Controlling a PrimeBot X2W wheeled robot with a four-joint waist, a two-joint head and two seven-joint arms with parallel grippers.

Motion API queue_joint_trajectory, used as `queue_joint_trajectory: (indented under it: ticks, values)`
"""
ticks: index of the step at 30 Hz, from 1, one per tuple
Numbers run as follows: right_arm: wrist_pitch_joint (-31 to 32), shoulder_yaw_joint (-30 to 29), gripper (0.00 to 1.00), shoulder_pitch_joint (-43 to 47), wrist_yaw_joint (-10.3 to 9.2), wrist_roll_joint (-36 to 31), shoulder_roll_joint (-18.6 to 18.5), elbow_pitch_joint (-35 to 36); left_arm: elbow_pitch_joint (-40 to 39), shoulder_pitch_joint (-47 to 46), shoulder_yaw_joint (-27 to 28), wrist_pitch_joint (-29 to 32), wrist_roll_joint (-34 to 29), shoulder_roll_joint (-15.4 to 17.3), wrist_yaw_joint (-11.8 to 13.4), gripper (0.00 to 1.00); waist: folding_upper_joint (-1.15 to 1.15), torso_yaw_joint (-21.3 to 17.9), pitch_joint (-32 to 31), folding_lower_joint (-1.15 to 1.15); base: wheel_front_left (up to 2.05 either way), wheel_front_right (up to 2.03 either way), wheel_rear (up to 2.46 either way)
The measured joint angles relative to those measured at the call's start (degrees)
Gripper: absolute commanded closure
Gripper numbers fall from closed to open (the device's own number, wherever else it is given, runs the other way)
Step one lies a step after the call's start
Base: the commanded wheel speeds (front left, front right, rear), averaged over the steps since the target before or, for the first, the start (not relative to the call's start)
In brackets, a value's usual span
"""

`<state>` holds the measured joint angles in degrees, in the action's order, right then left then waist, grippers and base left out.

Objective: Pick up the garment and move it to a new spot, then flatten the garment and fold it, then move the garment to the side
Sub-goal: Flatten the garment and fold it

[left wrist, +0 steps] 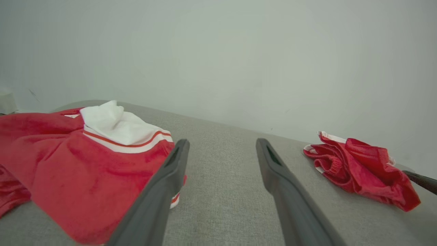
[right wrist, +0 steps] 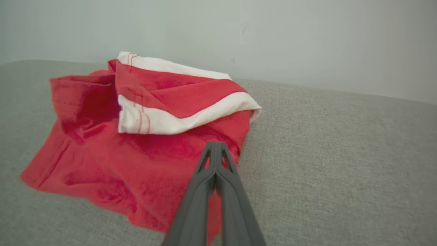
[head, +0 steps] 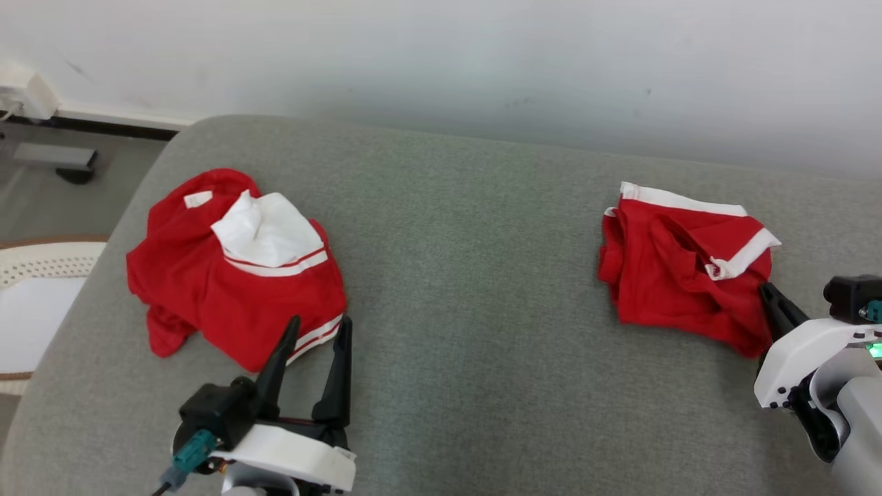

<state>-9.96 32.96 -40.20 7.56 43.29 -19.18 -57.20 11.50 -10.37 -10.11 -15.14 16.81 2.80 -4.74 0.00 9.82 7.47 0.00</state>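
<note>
Your right hand (right wrist: 216, 146) is pinched together at the edge of the right-side garment (right wrist: 102, 164); thin bite, cloth may slip when you lift; left hand (head: 320, 324) fingers apart.

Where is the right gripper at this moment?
Head view, lower right: the right gripper, closed, has its tips at the near edge of the right-hand red garment on the grey cushion.

This is looking like a home-like room rather than a workshop: a grey upholstered seat (head: 468, 289) is stretching ahead of the fingers of the left gripper (head: 320, 319), a plain white wall (head: 482, 62) is rising beyond them, and a white plug box (head: 24, 93) is sitting far off to their left.
</note>
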Motion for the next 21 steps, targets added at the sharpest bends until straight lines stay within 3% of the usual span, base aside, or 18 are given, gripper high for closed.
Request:
queue_joint_trajectory:
  ticks: [7, 16, 21]
  values:
    - [3.45, 1.43, 1.0, -3.81, -0.01, -0.2, 0.15, -4.05, 0.1, -1.54, -1.14, 0.0, 1.03, -0.01, -0.09, 0.0, 0.0, 4.13, 3.11, 0.0, 0.0, 0.0, 0.0]
    - [1.58, 2.29, 1.0, -14.06, -0.01, -2.61, -2.04, -7.28, 0.11, -2.98, -3.8, 0.01, 3.92, 0.01, 0.74, 0.0, 0.0, 9.82, 7.2, 0.01, 0.0, 0.0, 0.0]
    - [0.85, 3.16, 1.0, -19.68, -0.01, -4.49, -1.33, -9.34, -0.38, -3.78, -4.74, 0.01, 5.5, 0.0, 1.26, 0.0, 0.0, 12.4, 9.64, 0.01, 0.0, 0.0, 0.0]
